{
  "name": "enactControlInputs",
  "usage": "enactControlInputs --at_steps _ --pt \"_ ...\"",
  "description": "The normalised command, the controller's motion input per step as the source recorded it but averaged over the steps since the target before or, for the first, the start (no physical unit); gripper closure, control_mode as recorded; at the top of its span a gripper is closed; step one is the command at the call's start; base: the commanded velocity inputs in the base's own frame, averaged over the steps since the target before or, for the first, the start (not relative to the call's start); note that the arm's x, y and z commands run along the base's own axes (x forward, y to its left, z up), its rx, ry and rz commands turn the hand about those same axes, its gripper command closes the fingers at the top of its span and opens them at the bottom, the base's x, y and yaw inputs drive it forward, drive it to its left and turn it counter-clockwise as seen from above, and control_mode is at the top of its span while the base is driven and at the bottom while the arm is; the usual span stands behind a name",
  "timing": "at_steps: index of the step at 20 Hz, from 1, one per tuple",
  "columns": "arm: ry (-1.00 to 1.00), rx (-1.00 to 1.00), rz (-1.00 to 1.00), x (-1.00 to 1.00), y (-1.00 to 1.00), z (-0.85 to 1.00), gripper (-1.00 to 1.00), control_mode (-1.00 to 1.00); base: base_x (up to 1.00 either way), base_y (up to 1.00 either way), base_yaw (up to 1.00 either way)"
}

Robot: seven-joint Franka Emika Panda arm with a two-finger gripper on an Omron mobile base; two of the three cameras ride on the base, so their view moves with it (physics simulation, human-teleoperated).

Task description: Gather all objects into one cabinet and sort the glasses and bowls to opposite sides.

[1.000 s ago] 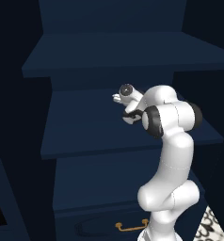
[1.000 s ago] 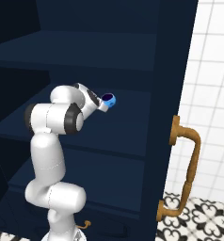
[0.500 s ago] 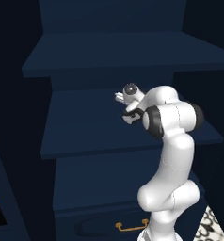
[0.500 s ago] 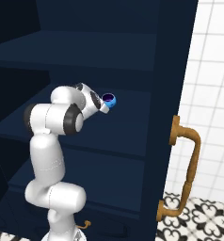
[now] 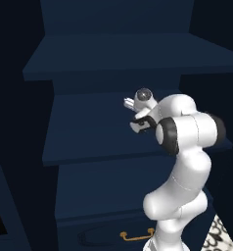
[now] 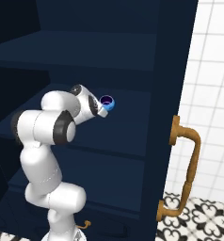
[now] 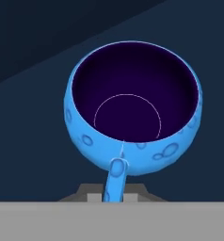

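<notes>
At gripper [image 6: 104, 109]: closed on handle of blue bowl [image 7: 132, 106].
Bowl position: held at fingertips, mouth toward hand camera, over lower shelf [image 6: 128, 134] inside cabinet [image 5: 113, 54].
Grip: narrow hold on thin handle; bowl mass ahead of fingers.
Risk: rotation or slip in jaws on fast moves; drop onto shelf.
Further risk: collision with door [image 6: 172, 84] edge or shelf above [image 6: 100, 47] during withdrawal.
Brass handle [image 6: 187, 176]: on door, well apart.

Navy shelf [image 6: 123, 124] under the held blue bowl [image 6: 107, 102]
</notes>
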Motion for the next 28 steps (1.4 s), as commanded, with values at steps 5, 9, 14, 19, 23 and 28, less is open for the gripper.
enactControlInputs --at_steps 5,9,14,19,23,28 --pt "-0.15 -0.05 0.1 -0.77 0.0 0.0 1.0 -1.0 0.0 0.0 0.0" --pt "-0.13 -0.09 0.14 -0.86 0.0 0.0 1.0 -1.0 0.0 0.0 0.0" --pt "-0.01 0.01 0.13 -0.8 0.0 0.28 1.0 -1.0 0.0 0.0 0.0" --pt "0.03 0.0 0.08 -0.89 0.02 0.0 1.0 -1.0 0.0 0.0 0.0" --pt "0.05 0.0 0.09 -1.0 0.0 0.24 1.0 -1.0 0.0 0.0 0.0" --pt "0.07 -0.01 0.11 -1.0 0.0 0.12 1.0 -1.0 0.0 0.0 0.0"
